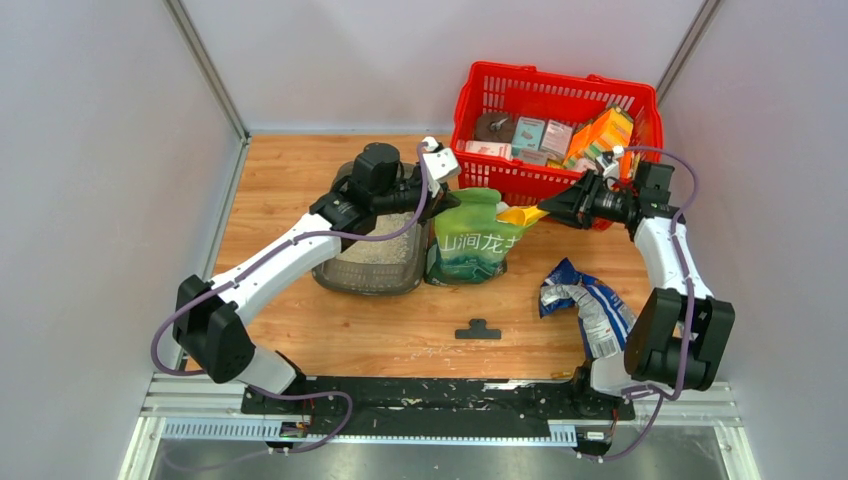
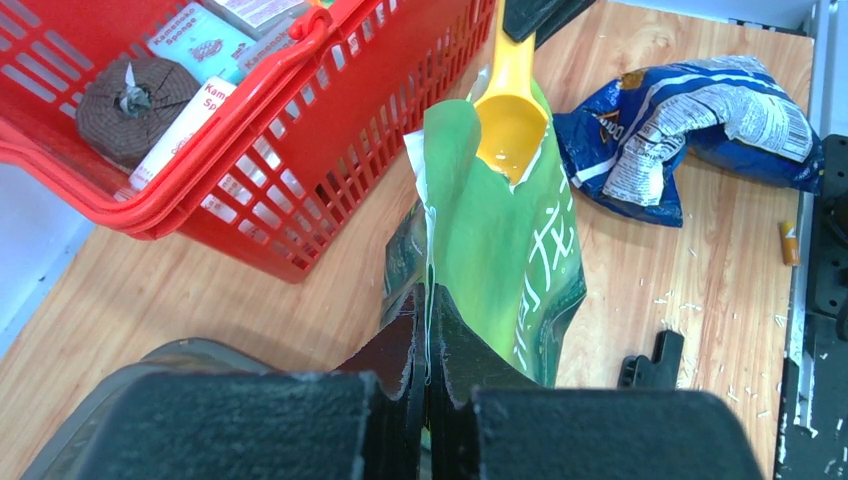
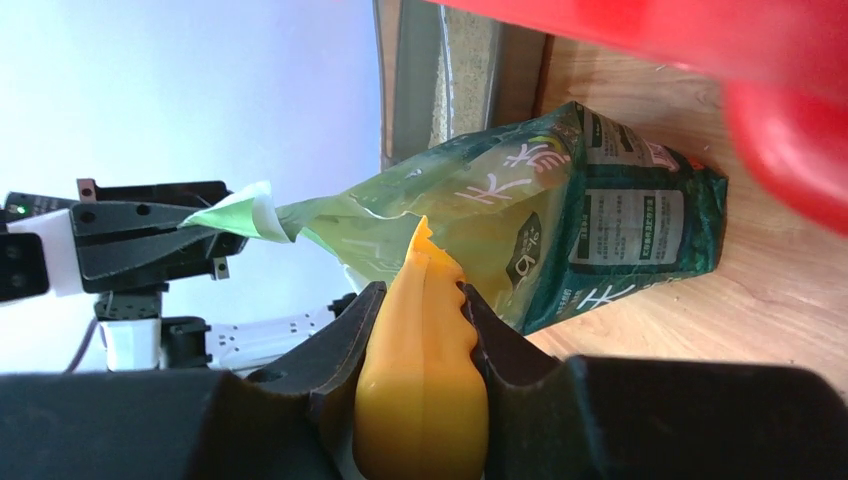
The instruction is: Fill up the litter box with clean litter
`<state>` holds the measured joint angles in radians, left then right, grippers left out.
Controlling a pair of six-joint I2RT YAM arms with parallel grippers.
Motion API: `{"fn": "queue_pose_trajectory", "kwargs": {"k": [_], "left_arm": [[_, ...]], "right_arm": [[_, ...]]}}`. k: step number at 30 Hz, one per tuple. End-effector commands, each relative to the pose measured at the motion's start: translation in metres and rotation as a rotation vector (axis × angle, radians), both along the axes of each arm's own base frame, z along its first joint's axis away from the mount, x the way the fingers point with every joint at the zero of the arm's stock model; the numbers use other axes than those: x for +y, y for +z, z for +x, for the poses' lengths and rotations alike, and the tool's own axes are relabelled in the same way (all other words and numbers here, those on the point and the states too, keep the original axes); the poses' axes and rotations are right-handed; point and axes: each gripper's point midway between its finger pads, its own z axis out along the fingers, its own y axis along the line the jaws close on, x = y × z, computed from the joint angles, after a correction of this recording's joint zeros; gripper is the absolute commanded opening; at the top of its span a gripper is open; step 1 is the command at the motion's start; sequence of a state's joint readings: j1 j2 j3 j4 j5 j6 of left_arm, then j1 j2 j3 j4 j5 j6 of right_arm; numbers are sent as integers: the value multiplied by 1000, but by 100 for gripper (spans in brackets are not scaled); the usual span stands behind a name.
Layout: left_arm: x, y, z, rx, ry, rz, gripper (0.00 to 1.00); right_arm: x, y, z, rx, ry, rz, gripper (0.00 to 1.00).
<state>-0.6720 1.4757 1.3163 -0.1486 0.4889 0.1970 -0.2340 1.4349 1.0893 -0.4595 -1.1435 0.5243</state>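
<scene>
Overhead first: litter box (image 1: 368,262) sits left of centre on the table (image 1: 300,330), with clean litter (image 1: 378,250) lying pale inside it. A green bag (image 1: 478,245) stands upright, touching the box's right side. Left jaws pinch the bag's top lip. Right jaws come in from the right with a yellow scoop (image 1: 523,215) at the bag's mouth. A red basket (image 1: 560,95) is far right and a crumpled blue packet (image 1: 585,300) near right.

Left wrist: jaws squeezed tight on the thin bag edge, scoop bowl resting in the opening.

Right wrist: jaws clamped on the scoop handle, both fingers touching it, the open bag just beyond and the litter box behind that.
</scene>
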Motion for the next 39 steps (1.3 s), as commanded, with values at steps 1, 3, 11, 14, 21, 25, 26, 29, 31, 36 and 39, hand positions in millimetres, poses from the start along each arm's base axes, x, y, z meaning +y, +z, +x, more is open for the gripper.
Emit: {"fn": "queue_pose_trajectory", "kwargs": {"k": [1,3,11,14,21,25,26,29,31,36,39], "left_arm": [[14,81,7,-213,41,-112,0],[14,81,7,-210,40,-113,0],[16,82,3,-225,24,-89,0],[15,83,3,-222,19,-86,0],[14,86,2,-226,13,-106,0],[14,88,1,-229,15,-110,0],[14,88,1,-228,15,-110,0],[15,89,0,-227,15,-110,0],[15,89,-1,-224,13,-112,0],[16,92,1,-239,19,-112,0],[16,95,-1,-245,10,-117,0]], "right_arm": [[-1,7,-10,54,-28,75,0],[0,14,-9,6,-30,90,0],[-7,25,-13,-64,9,148,0],[-12,31,-12,-54,-3,188,0],[-23,40,-10,-65,-15,195,0],[-24,31,-11,-54,-29,184,0],[-24,32,-12,-54,-31,185,0],[-25,48,-14,-104,-14,173,0],[-25,40,-18,-106,4,161,0],[-35,44,-19,-67,-25,186,0],[-37,53,-16,-72,-32,187,0]]}}
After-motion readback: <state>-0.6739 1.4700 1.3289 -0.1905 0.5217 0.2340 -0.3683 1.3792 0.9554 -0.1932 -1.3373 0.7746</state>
